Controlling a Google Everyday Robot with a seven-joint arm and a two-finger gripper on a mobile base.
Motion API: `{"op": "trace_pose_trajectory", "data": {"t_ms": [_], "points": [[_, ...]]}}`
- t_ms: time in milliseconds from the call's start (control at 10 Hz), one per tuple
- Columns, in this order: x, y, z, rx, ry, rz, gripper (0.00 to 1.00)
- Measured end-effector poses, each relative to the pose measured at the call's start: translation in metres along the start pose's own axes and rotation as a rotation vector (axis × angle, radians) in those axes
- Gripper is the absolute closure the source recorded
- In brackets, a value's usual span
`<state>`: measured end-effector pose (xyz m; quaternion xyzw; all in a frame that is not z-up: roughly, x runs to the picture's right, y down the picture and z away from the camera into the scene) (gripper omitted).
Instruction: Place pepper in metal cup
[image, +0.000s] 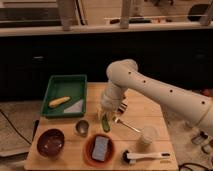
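Note:
My gripper (105, 114) hangs at the end of the white arm over the middle of the wooden table, shut on the pepper (105, 123). The pepper is slim and green and points down from the fingers, well above the tabletop. The metal cup (82, 127) is a small grey steel cup standing on the table a short way to the left of the pepper and slightly nearer the front. The gripper is to the right of the cup, not over it.
A green tray (70, 81) at the back left holds a long yellow vegetable (59, 101). A maroon bowl (51, 141) stands front left, an orange plate (88, 152) with a blue sponge front centre, a pale cup (147, 136) and a brush (145, 156) front right, and a spoon (128, 125) right of the pepper.

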<state>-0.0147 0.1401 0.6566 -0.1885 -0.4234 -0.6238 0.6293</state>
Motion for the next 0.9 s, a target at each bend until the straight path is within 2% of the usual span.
{"op": "trace_pose_trajectory", "data": {"t_ms": [200, 400, 900], "points": [[-0.01, -0.009, 0.003, -0.014, -0.034, -0.039, 0.99], [-0.019, -0.029, 0.009, -0.037, -0.075, -0.084, 0.99], [-0.042, -0.065, 0.023, -0.148, -0.194, -0.139, 0.99]]}}
